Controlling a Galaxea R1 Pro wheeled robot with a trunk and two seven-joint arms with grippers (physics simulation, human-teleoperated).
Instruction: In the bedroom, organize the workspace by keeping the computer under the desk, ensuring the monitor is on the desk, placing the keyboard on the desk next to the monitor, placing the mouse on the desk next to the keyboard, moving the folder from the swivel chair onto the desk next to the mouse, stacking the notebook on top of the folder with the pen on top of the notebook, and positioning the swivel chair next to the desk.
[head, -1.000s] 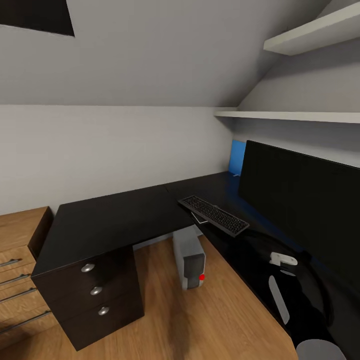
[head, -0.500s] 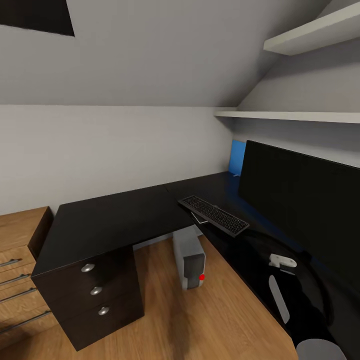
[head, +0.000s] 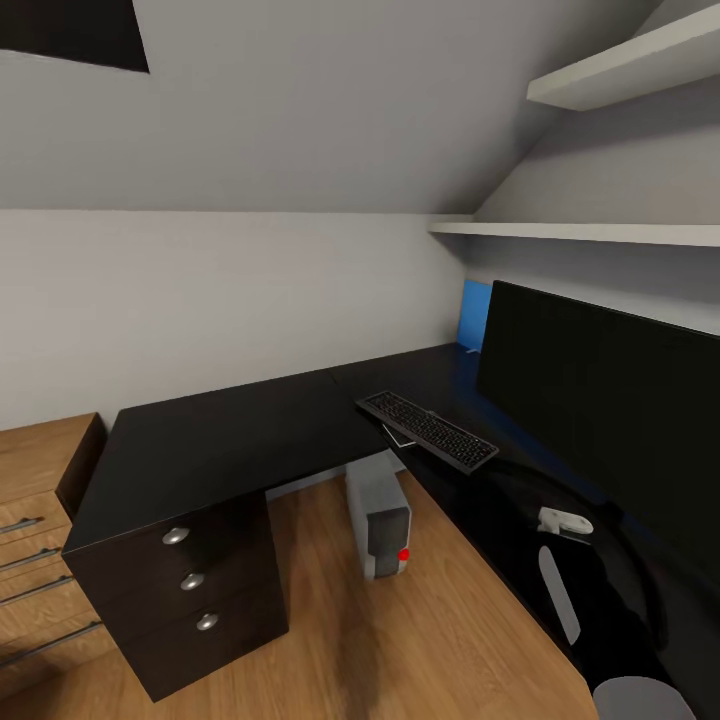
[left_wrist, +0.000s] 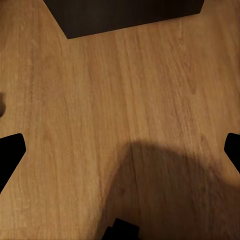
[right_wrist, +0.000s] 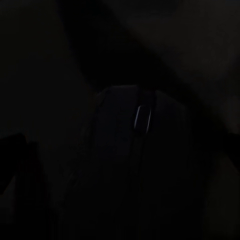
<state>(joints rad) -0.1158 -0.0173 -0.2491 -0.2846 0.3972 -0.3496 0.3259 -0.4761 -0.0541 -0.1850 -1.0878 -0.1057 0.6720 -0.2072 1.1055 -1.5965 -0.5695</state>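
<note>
under the sloped grey wall the desk (head: 230, 440) runs in an l, glossy black, with three round silver knobs on its dark drawers (head: 192, 581) at the near end. the keyboard (head: 427, 429) lies on the desk's inner corner, set at a slant, neither end jutting past the edge. just beside it on the right wing stands the monitor (head: 610, 410), black front towards me, wide and upright, with a strip of blue wall panel (head: 475, 314) showing behind its far edge. below the keyboard, on the light wooden floor (head: 420, 630), the computer (head: 378, 515) sits partly tucked under the desk, its tiny red light facing out. a light-wood drawer unit (head: 40, 530) stands against the desk's left end, and two white shelves (head: 600, 232) hang above the monitor.

the right arm (head: 585, 600) reaches over the right wing of the desk, dark and half lost against the black top; from the head view i cannot tell how its pincer stands. the right wrist view is nearly all dark: a rounded black shape with a thin pale glint, likely the mouse (right_wrist: 131, 150), lies straight ahead of the right gripper, and whether the pincer is wide or narrow i cannot tell.

in the left wrist view the left gripper (left_wrist: 120, 150) hangs over bare floor with its two dark fingers (left_wrist: 10, 155) far apart, wide and holding nothing, a corner of dark furniture beyond it.
</note>
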